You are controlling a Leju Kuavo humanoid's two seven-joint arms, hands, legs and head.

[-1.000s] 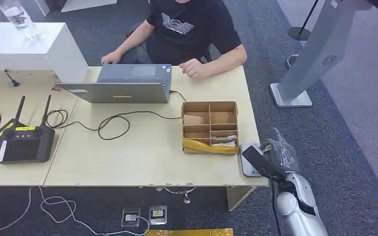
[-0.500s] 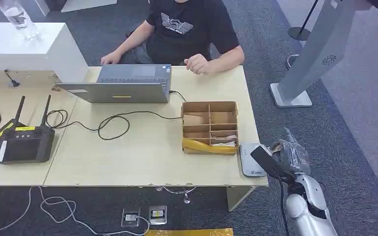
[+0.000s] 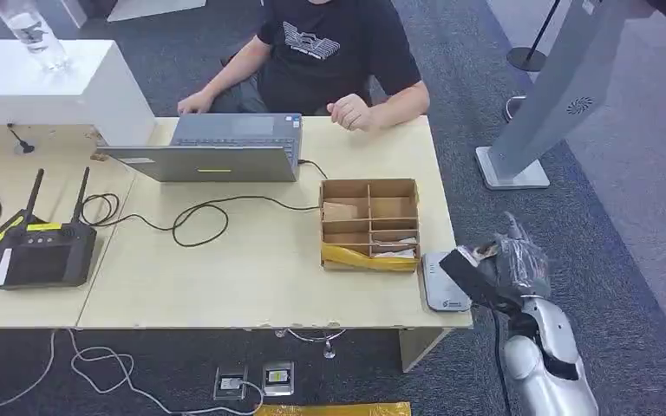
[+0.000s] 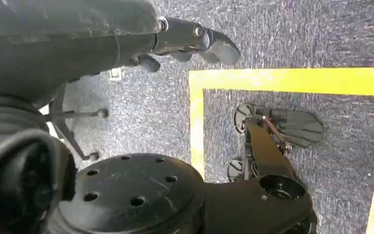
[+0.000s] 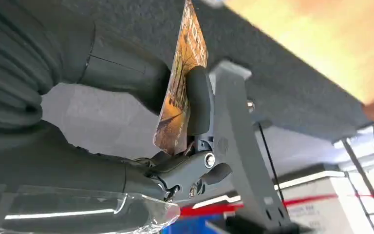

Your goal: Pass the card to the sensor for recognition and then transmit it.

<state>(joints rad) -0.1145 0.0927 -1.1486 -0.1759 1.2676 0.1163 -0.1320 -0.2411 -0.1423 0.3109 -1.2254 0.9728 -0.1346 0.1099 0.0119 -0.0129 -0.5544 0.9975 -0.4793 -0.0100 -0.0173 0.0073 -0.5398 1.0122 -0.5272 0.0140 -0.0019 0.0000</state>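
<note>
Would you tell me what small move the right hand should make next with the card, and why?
Probably carry the card a little further along toward the seated person, keeping the grip. The right hand pinches the card at the table's near right corner, by the grey sensor, and the person's hand waits at the far edge.

Silver right arm [image 3: 542,360] with black joint and thin black cable, right hand [image 3: 507,269] dark under clear plastic wrap, left hand [image 4: 185,41] grey with ribbed cover

Person [image 3: 329,52] cut off at top edge, sensor [image 3: 445,284] half hidden — behind black wrist camera
</note>
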